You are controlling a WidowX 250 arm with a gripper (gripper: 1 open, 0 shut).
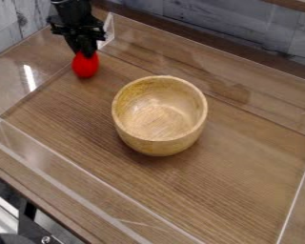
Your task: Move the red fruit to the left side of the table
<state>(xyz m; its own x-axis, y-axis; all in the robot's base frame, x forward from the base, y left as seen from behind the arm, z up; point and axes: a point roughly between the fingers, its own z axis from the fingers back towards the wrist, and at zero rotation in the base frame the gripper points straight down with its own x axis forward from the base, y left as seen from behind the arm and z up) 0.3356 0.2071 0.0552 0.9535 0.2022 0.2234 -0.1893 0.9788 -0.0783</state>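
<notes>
The red fruit [85,66] is a small bright red ball sitting low at the table's [244,181] far left, close to the clear acrylic wall. My black gripper [81,50] points down right over it, with its fingertips at the fruit's top. The dark fingers merge with the fruit's top, so I cannot make out whether they still pinch it or stand apart. The green leafy top is hidden by the fingers.
A round light wooden bowl [159,114] stands in the middle of the table, to the right of and nearer than the fruit. Clear acrylic walls [15,81] rim the tabletop. The bowl looks to hold nothing.
</notes>
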